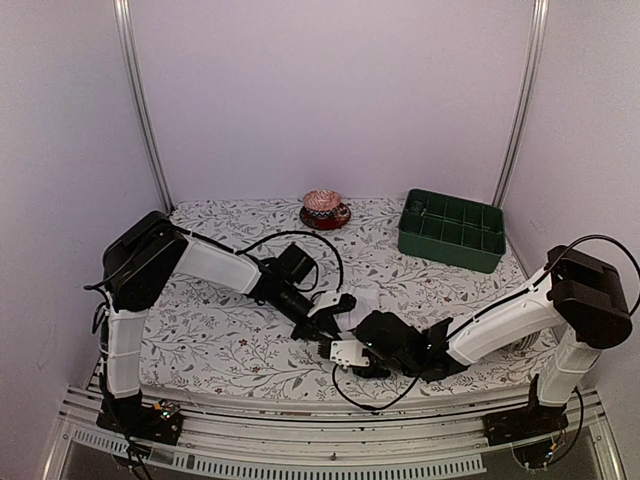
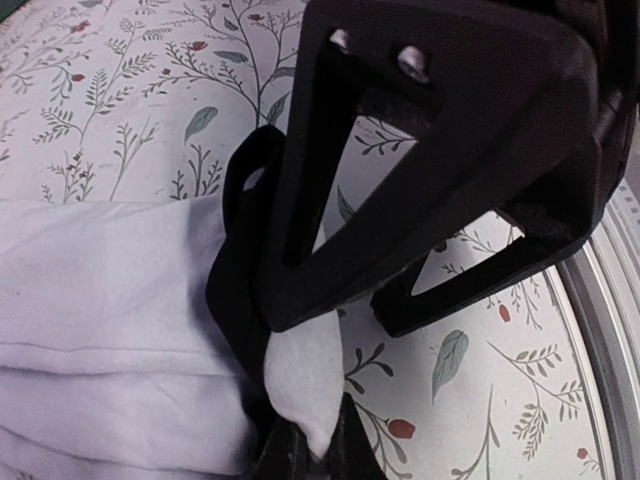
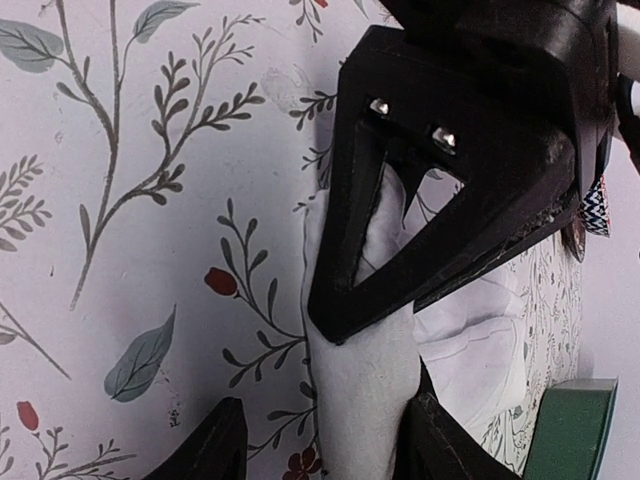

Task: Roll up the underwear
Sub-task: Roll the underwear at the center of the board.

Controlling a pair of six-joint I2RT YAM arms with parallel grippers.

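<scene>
White walls close round your floral tabletop (image 1: 220,335). From above, both arms cover the work and you can barely make out the cloth. The left wrist view shows the white underwear (image 2: 110,290) spread flat near the front edge, its black trim bunched under your left tool (image 2: 340,315), which is pressed together on that edge. The right wrist view shows your right tool (image 3: 350,390) closing on a thick, bunched fold of the same white cloth. A patterned bowl (image 1: 322,202) on a red saucer (image 1: 326,217) and a green crate (image 1: 452,232) stand at the back, well apart. Both arms reach low and inward, with the tools nearly meeting.
</scene>
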